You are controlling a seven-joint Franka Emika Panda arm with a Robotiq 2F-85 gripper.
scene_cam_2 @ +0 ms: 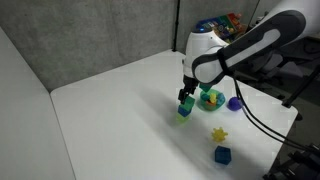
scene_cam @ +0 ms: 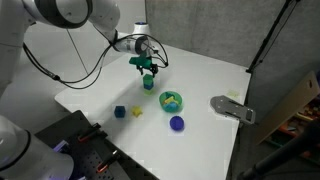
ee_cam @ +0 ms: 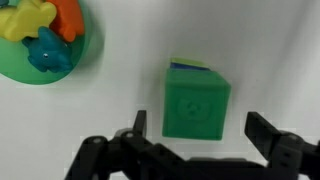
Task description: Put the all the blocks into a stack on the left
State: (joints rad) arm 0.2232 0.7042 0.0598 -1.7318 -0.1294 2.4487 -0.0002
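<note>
Both fingers of the Robotiq gripper (ee_cam: 200, 128) stand wide apart, empty, with a gap on either side of the green square-faced block (ee_cam: 196, 103) sitting between the jaws. A blue edge (ee_cam: 188, 67) shows under its far side. The small blue cube (scene_cam: 119, 112) and the yellow star-shaped piece (scene_cam: 137, 112) lie well apart from the jaws on the white table (scene_cam: 200, 140).

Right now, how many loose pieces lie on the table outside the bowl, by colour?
Green block: 2
Blue block: 2
Yellow piece: 1
Purple round piece: 1
A blue edge shows at the green block in the wrist view; it is another block.
</note>
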